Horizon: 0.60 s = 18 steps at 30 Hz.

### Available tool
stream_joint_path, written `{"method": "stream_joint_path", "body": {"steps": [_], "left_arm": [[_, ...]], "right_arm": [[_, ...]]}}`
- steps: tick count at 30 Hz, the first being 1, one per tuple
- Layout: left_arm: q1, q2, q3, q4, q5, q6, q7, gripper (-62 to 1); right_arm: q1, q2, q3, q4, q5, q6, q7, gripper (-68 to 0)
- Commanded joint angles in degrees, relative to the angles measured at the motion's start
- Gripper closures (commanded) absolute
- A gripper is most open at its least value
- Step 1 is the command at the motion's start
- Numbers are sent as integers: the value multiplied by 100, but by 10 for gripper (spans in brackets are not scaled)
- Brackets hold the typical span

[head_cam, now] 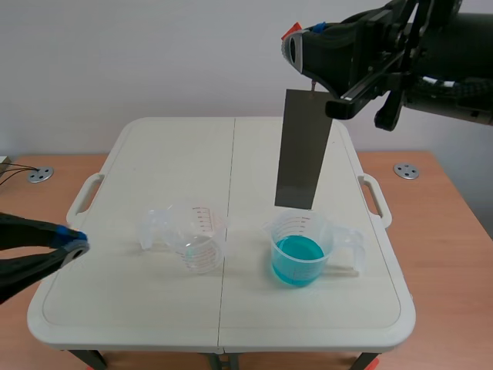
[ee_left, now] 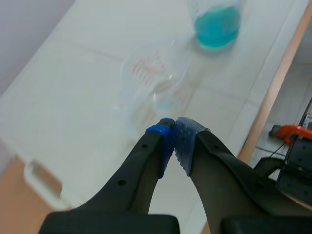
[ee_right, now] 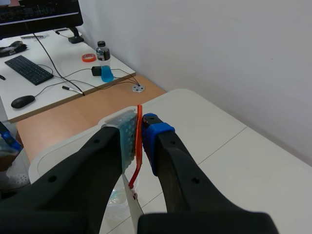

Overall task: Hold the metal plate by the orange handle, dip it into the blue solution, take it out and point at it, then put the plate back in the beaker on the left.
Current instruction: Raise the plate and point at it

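A long grey metal plate [head_cam: 302, 148] hangs upright from my right gripper [head_cam: 296, 42], high above the table. Its lower edge is just above the beaker of blue solution [head_cam: 299, 250]. In the right wrist view the thin orange handle [ee_right: 139, 141] is pinched between the pads of my right gripper [ee_right: 140, 127]. An empty clear beaker [head_cam: 199, 239] stands left of the blue one; it shows ahead of my left gripper [ee_left: 174, 127], which is shut on nothing low at the table's left edge [head_cam: 77, 245].
The clear handle of the empty beaker points left. The white folding table [head_cam: 154, 308] has handles at both sides. In the right wrist view, a desk with a keyboard [ee_right: 28, 69], a mouse and a bottle stands beyond.
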Motion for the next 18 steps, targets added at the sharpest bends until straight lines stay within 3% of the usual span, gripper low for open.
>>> {"method": "stream_joint_path", "body": {"steps": [1,5,10,18], "left_arm": [[-254,72,199,37,-55,-7,-26,-30],[-1014,334,894,-81,-22,-20,227,-30],[-1792,752,1585,-352,256,-205,509,-30],[-2750,1449,2380,-1169,710,-197,796,-30]], "right_arm": [[52,46,15,101,101,66,103,-11],[52,46,15,101,101,66,103,-11],[52,46,15,101,98,66,101,-11],[52,46,15,101,98,66,101,-11]]}}
